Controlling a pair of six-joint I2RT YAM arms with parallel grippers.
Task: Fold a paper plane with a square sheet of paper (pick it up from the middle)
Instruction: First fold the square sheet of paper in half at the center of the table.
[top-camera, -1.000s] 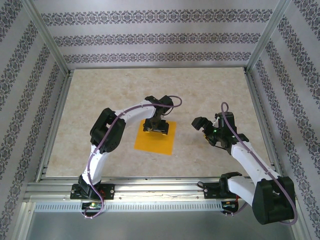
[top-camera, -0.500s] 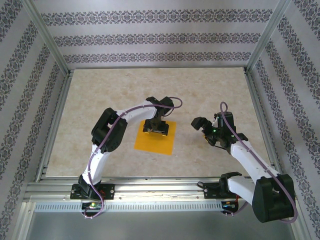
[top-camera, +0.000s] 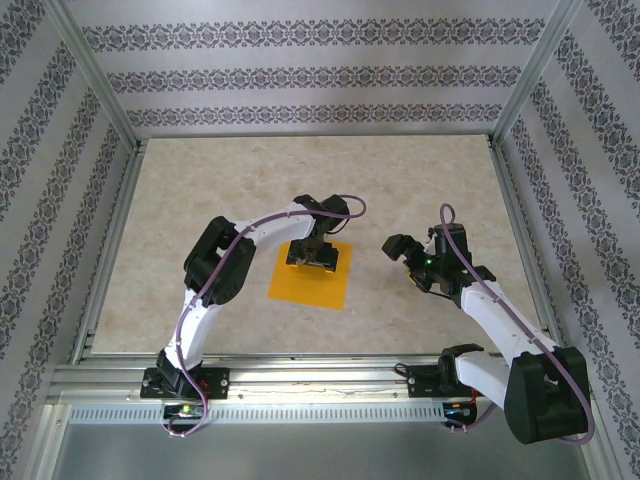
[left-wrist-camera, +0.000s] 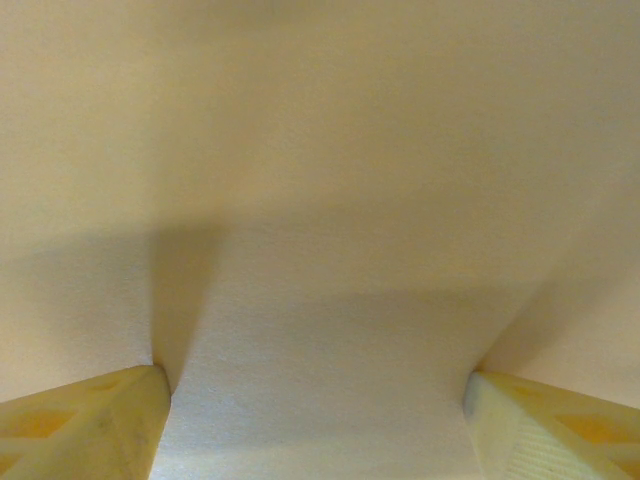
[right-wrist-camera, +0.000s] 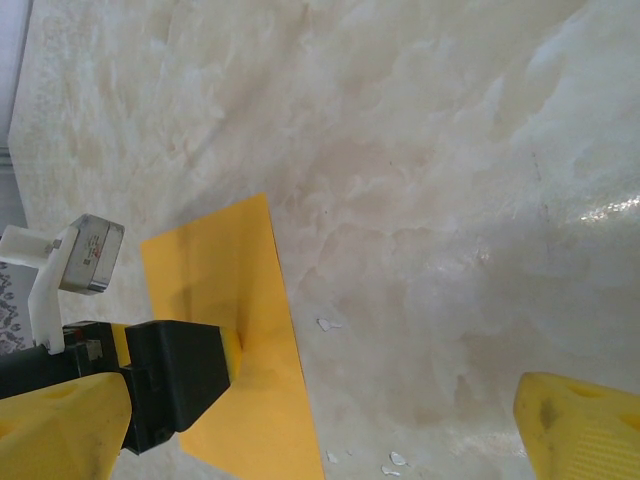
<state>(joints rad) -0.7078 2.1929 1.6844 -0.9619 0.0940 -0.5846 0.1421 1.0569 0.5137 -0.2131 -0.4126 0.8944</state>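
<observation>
The square sheet of paper (top-camera: 308, 287) lies flat on the table (top-camera: 200, 200), near its middle. My left gripper (top-camera: 312, 258) stands over the sheet's far half. My right gripper (top-camera: 400, 248) hangs to the sheet's right, apart from it, above the tabletop.

The place is a robotics lab test cell, not a lived-in room: a left arm (top-camera: 215, 265) and a right arm (top-camera: 500, 320) are bolted to an aluminium rail (top-camera: 320, 380) along the bottom of the top view, at the edge of a marble-look table (top-camera: 200, 190). Bare aluminium posts (top-camera: 92, 72) rise at the upper left and upper right, framing flat panels of striped patterned wallpaper (top-camera: 300, 78) that box the table in.
</observation>
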